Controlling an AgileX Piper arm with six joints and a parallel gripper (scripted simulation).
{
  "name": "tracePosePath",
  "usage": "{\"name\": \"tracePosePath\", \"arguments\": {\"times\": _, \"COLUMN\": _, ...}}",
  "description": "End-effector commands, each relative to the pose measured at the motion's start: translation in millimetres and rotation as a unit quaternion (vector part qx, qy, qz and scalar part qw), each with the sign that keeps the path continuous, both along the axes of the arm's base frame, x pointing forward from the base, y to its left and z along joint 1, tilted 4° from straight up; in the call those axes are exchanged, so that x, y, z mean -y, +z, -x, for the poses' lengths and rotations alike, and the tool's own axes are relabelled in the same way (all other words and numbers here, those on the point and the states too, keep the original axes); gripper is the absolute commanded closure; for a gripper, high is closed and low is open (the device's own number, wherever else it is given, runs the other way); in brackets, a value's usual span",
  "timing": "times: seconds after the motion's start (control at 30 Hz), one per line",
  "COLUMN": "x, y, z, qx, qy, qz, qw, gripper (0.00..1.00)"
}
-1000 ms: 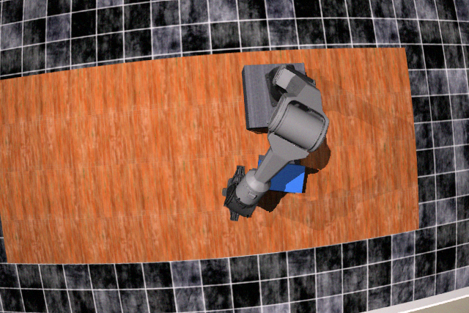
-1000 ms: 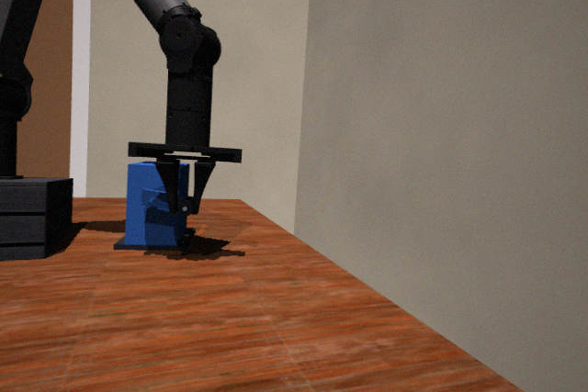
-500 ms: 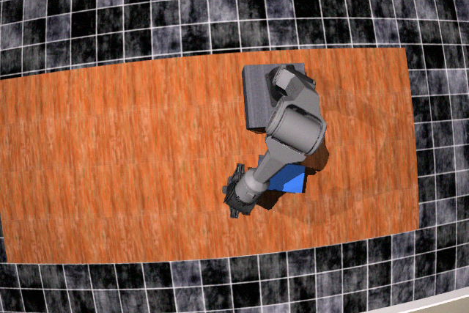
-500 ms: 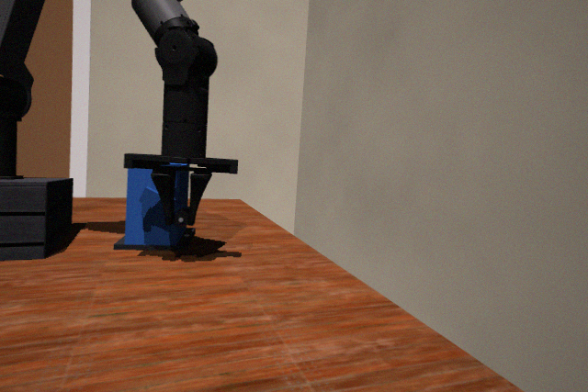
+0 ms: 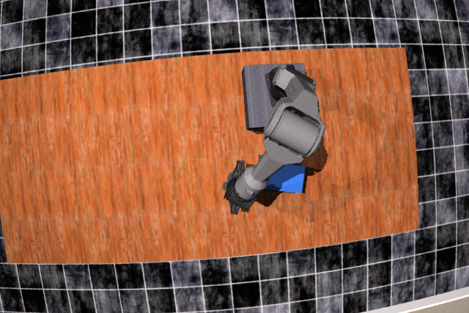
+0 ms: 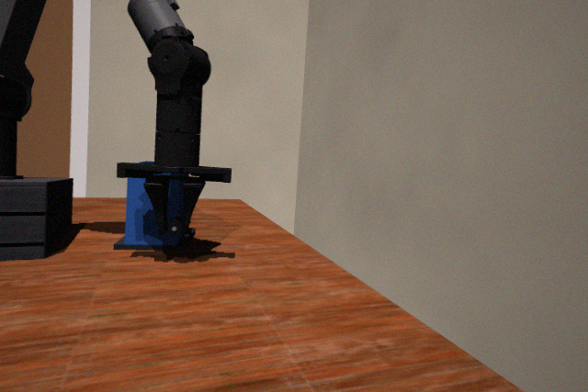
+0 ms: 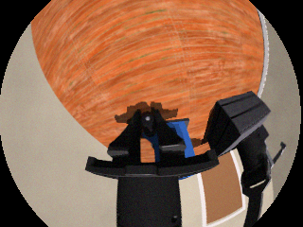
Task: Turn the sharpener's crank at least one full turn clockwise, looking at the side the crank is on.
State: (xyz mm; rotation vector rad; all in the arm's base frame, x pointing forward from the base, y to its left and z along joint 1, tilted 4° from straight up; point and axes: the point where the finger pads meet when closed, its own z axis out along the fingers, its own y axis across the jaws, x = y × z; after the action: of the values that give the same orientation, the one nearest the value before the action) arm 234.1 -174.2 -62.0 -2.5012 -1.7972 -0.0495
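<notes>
The blue sharpener (image 5: pixel 289 181) (image 6: pixel 136 207) (image 7: pixel 177 131) stands on the wooden table (image 5: pixel 113 150) (image 6: pixel 285 307) just in front of the arm's grey base block (image 5: pixel 255 97) (image 6: pixel 33 217). My gripper (image 6: pixel 175 230) (image 7: pixel 147 114) points straight down at the sharpener's near side, low by the table. It is shut on the small dark crank handle (image 6: pixel 175 225) (image 7: pixel 147 115), which sits near the bottom of its circle. From above, the arm hides the crank and part of the sharpener; the gripper's head (image 5: pixel 237 190) shows left of the blue body.
A plain beige wall (image 6: pixel 427 140) rises along the table's right edge in the exterior view. The table's edges show all round from above, with checkered floor (image 5: pixel 113 17) beyond.
</notes>
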Motion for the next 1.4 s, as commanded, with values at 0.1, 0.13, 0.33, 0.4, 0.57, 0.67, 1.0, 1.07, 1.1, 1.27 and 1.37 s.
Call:
{"name": "tracePosePath", "arguments": {"times": 0.1, "x": -2, "y": -5, "z": 5, "qx": -0.002, "qy": 0.0, "qz": -0.002, "qw": 1.0, "gripper": 0.8}}
{"name": "tracePosePath", "arguments": {"times": 0.13, "x": -2, "y": -5, "z": 5, "qx": -0.002, "qy": 0.0, "qz": -0.002, "qw": 1.0, "gripper": 0.8}}
{"name": "tracePosePath", "arguments": {"times": 0.33, "x": -4, "y": -8, "z": 9, "qx": -0.002, "qy": 0.0, "qz": -0.002, "qw": 1.0, "gripper": 0.8}}
{"name": "tracePosePath", "arguments": {"times": 0.4, "x": -4, "y": -9, "z": 10, "qx": -0.002, "qy": 0.0, "qz": -0.002, "qw": 1.0, "gripper": 0.8}}
{"name": "tracePosePath", "arguments": {"times": 0.57, "x": -5, "y": -11, "z": 14, "qx": -0.002, "qy": 0.0, "qz": -0.001, "qw": 1.0, "gripper": 0.8}}
{"name": "tracePosePath", "arguments": {"times": 0.67, "x": -6, "y": -13, "z": 16, "qx": -0.001, "qy": 0.0, "qz": -0.001, "qw": 1.0, "gripper": 0.8}}
{"name": "tracePosePath", "arguments": {"times": 1.0, "x": -10, "y": -16, "z": 26, "qx": 0.0, "qy": 0.0, "qz": 0.0, "qw": 1.0, "gripper": 0.8}}
{"name": "tracePosePath", "arguments": {"times": 1.07, "x": -11, "y": -16, "z": 29, "qx": 0.0, "qy": 0.0, "qz": 0.0, "qw": 1.0, "gripper": 0.8}}
{"name": "tracePosePath", "arguments": {"times": 1.1, "x": -11, "y": -16, "z": 30, "qx": 0.0, "qy": 0.0, "qz": 0.0, "qw": 1.0, "gripper": 0.8}}
{"name": "tracePosePath", "arguments": {"times": 1.27, "x": -13, "y": -17, "z": 35, "qx": 0.0, "qy": 0.0, "qz": 0.0, "qw": 1.0, "gripper": 0.8}}
{"name": "tracePosePath", "arguments": {"times": 1.37, "x": -14, "y": -17, "z": 38, "qx": 0.0, "qy": 0.0, "qz": 0.0, "qw": 1.0, "gripper": 0.8}}
